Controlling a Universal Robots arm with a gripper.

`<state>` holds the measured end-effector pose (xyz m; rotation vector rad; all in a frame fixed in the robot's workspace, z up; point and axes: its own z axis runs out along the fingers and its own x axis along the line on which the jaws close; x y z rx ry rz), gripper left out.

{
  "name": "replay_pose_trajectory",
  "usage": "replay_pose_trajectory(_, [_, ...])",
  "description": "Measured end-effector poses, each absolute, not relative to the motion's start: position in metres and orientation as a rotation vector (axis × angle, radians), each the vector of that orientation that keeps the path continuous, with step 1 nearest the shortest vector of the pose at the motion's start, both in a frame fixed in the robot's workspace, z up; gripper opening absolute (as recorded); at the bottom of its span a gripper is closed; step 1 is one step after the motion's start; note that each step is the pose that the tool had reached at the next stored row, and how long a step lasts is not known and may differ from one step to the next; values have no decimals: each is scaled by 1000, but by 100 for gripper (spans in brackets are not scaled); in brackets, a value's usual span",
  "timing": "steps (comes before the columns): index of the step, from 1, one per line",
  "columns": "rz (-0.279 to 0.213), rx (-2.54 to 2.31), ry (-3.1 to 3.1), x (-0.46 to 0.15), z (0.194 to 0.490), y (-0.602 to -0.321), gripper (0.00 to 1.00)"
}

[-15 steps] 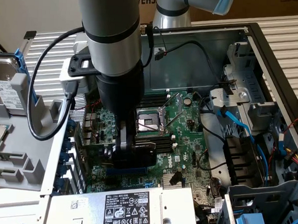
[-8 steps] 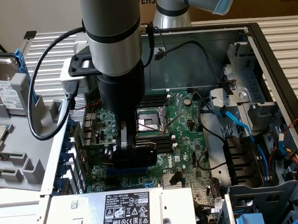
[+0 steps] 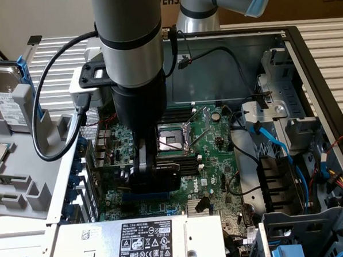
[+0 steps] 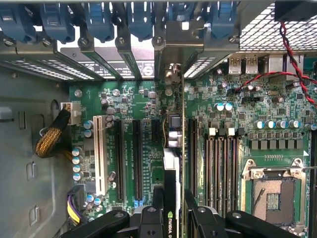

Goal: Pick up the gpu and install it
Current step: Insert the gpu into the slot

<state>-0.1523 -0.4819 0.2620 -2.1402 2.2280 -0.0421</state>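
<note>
item: gpu (image 4: 171,173), standing on edge over the motherboard (image 4: 129,99), metal end toward the case's rear openings (image 4: 124,54), so it lines up with the slots; whether seated, cannot tell. gripper (image 4: 172,219): half-closed, pinching the card's two flat faces to keep it upright.

Beside the thin green-and-black gpu card (image 4: 170,198) standing edge-on over the large green motherboard (image 4: 129,99), long black empty slots (image 4: 136,158) lie open from above, while a silver power supply box (image 3: 148,242) and a grey metal drive cage (image 3: 277,82) trailing blue cables (image 3: 277,147) crowd the board's edges.
</note>
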Motion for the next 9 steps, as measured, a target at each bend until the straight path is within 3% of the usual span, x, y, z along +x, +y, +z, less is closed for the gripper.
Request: replay_pose_trajectory(9, [-43, -2140, 2228, -152, 261, -482, 26])
